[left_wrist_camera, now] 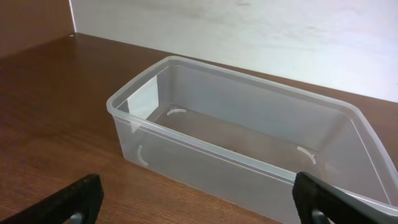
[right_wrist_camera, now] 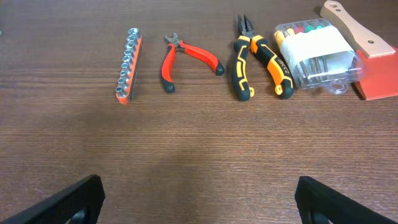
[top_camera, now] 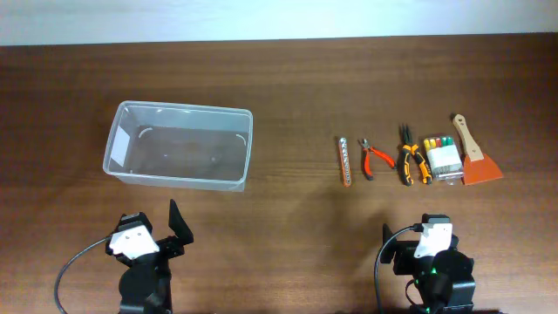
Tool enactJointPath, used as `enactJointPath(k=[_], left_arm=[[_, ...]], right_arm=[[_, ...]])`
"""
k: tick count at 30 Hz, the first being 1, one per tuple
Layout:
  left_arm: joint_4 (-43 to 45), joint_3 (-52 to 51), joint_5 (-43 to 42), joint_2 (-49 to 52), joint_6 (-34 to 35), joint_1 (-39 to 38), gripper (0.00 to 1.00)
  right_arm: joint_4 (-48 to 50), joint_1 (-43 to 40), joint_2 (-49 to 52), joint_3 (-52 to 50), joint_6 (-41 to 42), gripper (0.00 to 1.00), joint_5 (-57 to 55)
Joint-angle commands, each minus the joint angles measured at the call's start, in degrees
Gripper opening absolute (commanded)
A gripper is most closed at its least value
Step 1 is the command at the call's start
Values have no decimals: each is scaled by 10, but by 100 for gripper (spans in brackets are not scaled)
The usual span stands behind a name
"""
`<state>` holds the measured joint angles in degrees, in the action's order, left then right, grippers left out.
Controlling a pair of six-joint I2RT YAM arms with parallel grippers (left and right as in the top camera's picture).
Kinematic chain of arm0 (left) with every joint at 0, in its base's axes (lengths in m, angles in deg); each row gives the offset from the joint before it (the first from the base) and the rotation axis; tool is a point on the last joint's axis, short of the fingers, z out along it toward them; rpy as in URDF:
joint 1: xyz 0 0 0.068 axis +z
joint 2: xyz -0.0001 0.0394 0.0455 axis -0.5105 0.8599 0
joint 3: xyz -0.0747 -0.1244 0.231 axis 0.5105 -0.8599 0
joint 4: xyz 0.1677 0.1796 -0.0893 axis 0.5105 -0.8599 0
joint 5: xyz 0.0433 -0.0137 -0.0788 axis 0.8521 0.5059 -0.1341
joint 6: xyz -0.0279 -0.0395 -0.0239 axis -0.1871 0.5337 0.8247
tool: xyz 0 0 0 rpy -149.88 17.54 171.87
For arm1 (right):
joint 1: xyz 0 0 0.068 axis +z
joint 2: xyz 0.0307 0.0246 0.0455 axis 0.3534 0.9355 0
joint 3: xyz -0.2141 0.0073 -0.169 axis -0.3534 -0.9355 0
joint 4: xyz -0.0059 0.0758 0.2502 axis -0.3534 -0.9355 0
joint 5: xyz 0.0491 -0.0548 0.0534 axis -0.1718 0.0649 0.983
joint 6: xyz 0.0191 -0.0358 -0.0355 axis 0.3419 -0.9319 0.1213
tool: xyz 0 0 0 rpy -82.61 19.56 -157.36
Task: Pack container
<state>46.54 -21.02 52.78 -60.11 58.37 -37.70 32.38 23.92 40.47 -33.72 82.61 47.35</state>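
The clear plastic container stands empty at the left of the table; it also fills the left wrist view. A row of tools lies at the right: a socket rail, small red pliers, black-and-orange pliers, a clear case of bits and an orange scraper with a wooden handle. The right wrist view shows the rail, red pliers, orange pliers, case and scraper. My left gripper is open and empty near the container's front wall. My right gripper is open and empty, short of the tools.
The wooden table runs to a white wall at the back. Bare wood lies between the container and the tools. Both arm bases sit at the front edge.
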Motion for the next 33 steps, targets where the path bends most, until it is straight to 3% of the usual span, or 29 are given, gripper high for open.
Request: enactJointPath(k=[1, 11, 17, 21, 24, 27, 29, 33], left_arm=[[0, -2, 2, -3, -5, -2, 99], [0, -2, 2, -3, -5, -2, 99], [0, -2, 2, -3, -5, -2, 99], [0, -2, 2, -3, -5, -2, 99], [0, -2, 2, -3, -5, -2, 99], [0, -2, 2, -3, -5, -2, 99], [0, -2, 2, -3, -5, -2, 99], [0, -2, 2, -3, -5, -2, 99]], right_arm=[[1, -3, -5, 12, 4, 98, -11], [36, -2, -5, 12, 23, 99, 22], [132, -2, -5, 12, 259, 98, 318], [219, -2, -4, 12, 290, 98, 430], [310, -2, -1, 30, 341, 98, 429], [353, -3, 16, 92, 331, 98, 394], [349, -3, 46, 151, 277, 98, 393], [221, -3, 158, 297, 160, 98, 372]])
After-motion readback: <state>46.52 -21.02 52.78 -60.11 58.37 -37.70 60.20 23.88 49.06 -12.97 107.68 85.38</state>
